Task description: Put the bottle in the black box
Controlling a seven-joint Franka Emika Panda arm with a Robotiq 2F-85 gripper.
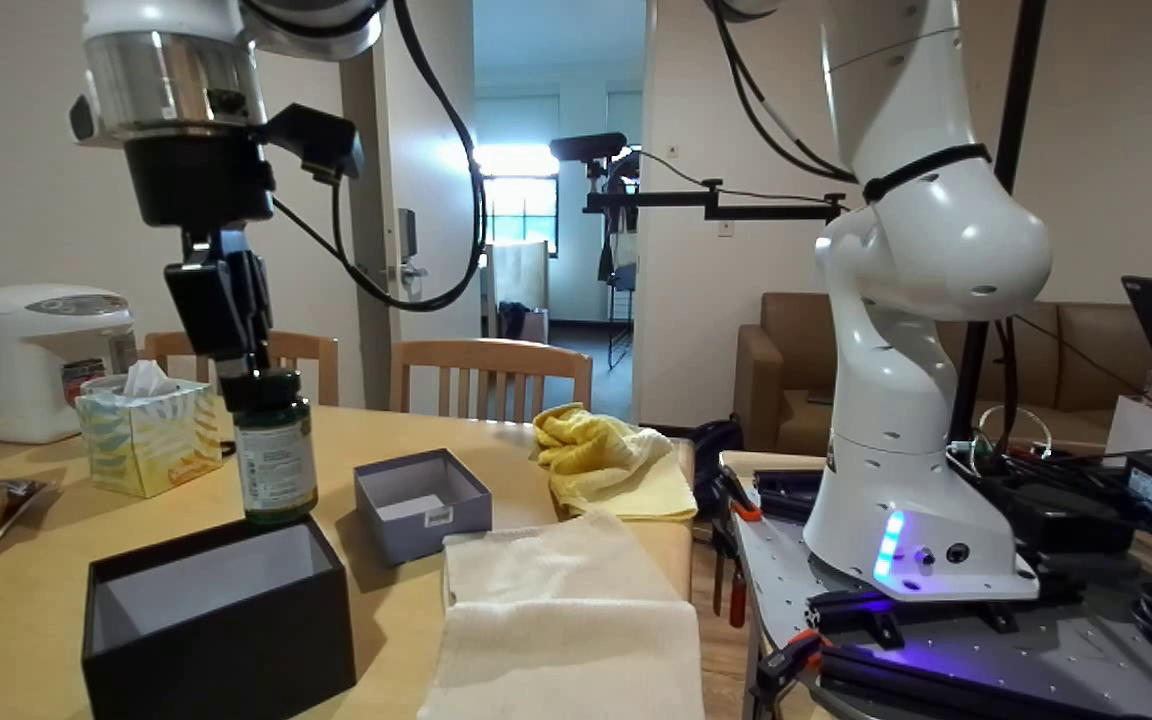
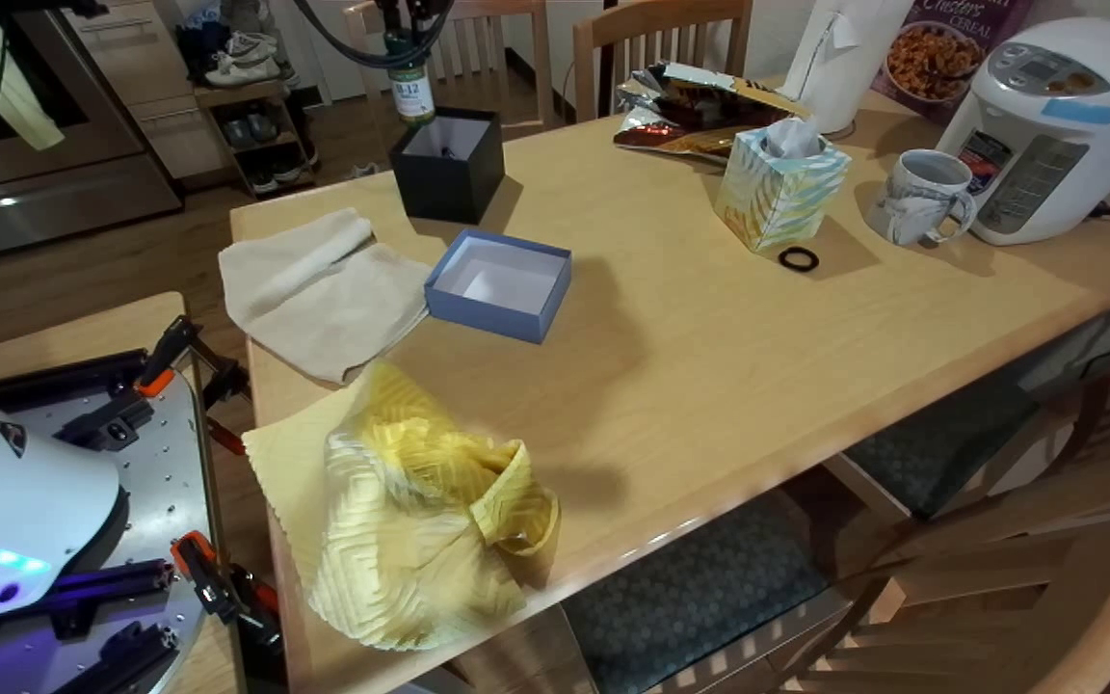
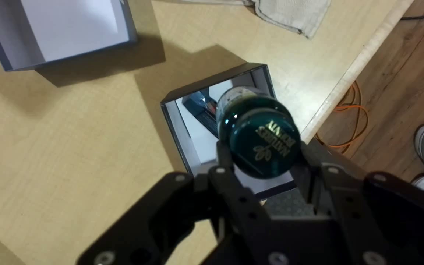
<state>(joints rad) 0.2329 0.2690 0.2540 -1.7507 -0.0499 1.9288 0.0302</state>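
Above one black box (image 1: 226,640) holding a dark item (image 3: 200,112), our claw (image 3: 265,149) clasps one bottle (image 1: 278,470); on the surface (image 2: 738,347) we count one bluish box (image 2: 485,314), one beige cloth (image 2: 324,299).

Table (image 2: 709,328) shared by both exterior views, opposite sides, downward wrist view close above black box (image 3: 212,80)

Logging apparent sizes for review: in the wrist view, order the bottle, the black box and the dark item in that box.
1. black box
2. bottle, seen closer up, so enlarged
3. dark item, by its visible part; the bottle may hide some
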